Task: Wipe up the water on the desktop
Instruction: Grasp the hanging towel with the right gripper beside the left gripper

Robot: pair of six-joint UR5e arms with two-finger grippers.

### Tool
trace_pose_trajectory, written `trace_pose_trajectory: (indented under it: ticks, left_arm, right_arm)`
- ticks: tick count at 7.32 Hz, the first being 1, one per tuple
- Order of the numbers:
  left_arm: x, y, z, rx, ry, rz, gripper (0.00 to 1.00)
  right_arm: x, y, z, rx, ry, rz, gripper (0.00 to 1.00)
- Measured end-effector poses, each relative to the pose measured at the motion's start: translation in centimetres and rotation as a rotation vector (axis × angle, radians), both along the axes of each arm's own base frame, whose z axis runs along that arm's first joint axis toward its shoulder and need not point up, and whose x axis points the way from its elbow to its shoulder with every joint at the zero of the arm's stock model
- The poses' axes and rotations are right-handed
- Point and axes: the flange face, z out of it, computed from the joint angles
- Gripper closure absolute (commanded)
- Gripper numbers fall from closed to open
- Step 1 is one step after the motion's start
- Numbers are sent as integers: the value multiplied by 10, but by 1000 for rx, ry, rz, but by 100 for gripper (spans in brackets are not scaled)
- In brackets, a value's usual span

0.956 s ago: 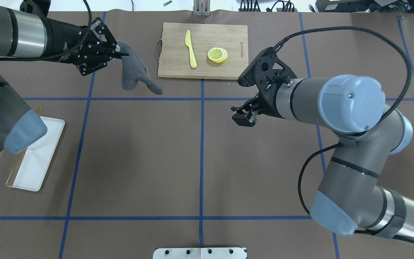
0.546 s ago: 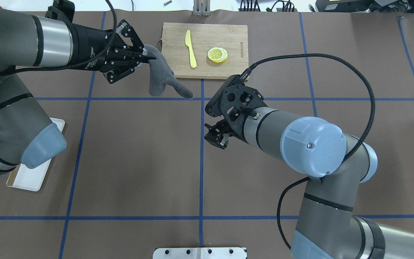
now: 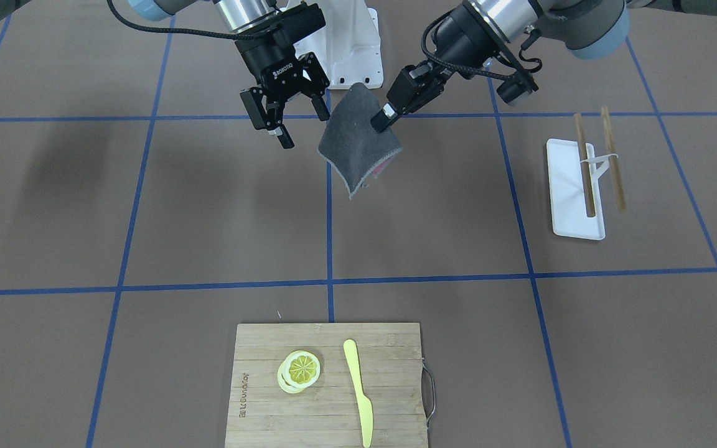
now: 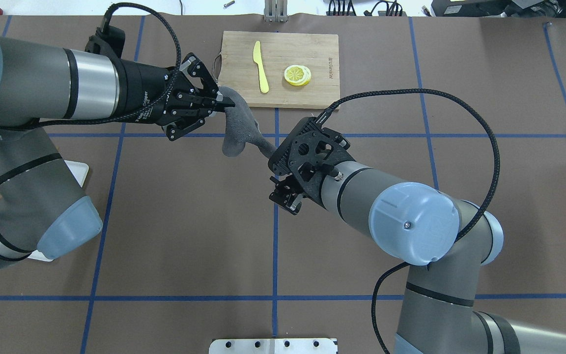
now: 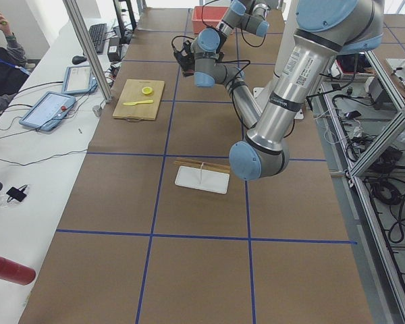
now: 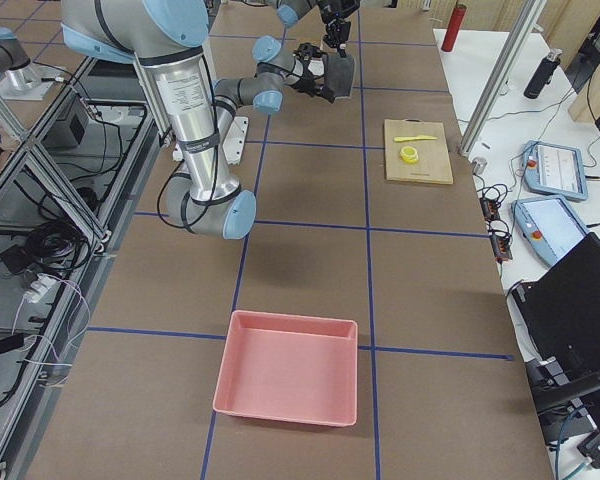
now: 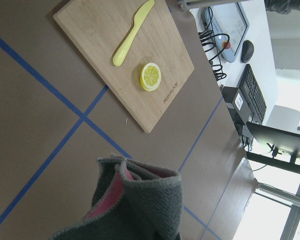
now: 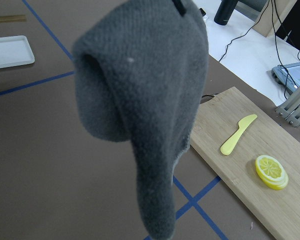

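The desktop (image 4: 184, 221) is brown with blue tape lines; no water shows on it. My left gripper (image 4: 229, 104) is shut on the top edge of a grey cloth (image 4: 239, 130), which hangs above the desktop near the centre line. In the front view this gripper (image 3: 381, 123) pinches the cloth (image 3: 358, 146). My right gripper (image 4: 285, 201) is open and empty, just right of the cloth and apart from it; in the front view it (image 3: 304, 129) shows spread fingers. The cloth fills the right wrist view (image 8: 145, 100) and shows a pink inner side in the left wrist view (image 7: 135, 205).
A bamboo cutting board (image 4: 278, 69) with a yellow knife (image 4: 261, 73) and lemon slices (image 4: 297, 75) lies at the far edge. A white tray (image 3: 573, 190) with chopsticks (image 3: 584, 165) sits on my left. A pink bin (image 6: 290, 365) stands on my far right.
My left gripper has carried the cloth to the right and nearer to the robot, toward the table's centre. My right arm has swung left, bringing its open gripper close beside the cloth.
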Motion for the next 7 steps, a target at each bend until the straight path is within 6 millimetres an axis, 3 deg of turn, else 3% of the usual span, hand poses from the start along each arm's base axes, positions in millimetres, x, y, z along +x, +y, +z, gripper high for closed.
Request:
trace_pose_trajectory:
  ticks: [3, 5, 7]
  left_arm:
    - [1, 11, -7, 2, 20, 18, 100]
    - [2, 12, -8, 4, 23, 22, 100]
    - [3, 15, -10, 8, 27, 25, 100]
  right_arm:
    - [1, -1, 0, 3, 0, 8, 49]
    - [2, -1, 0, -2, -5, 13, 95]
    - [2, -1, -1, -34, -28, 23, 100]
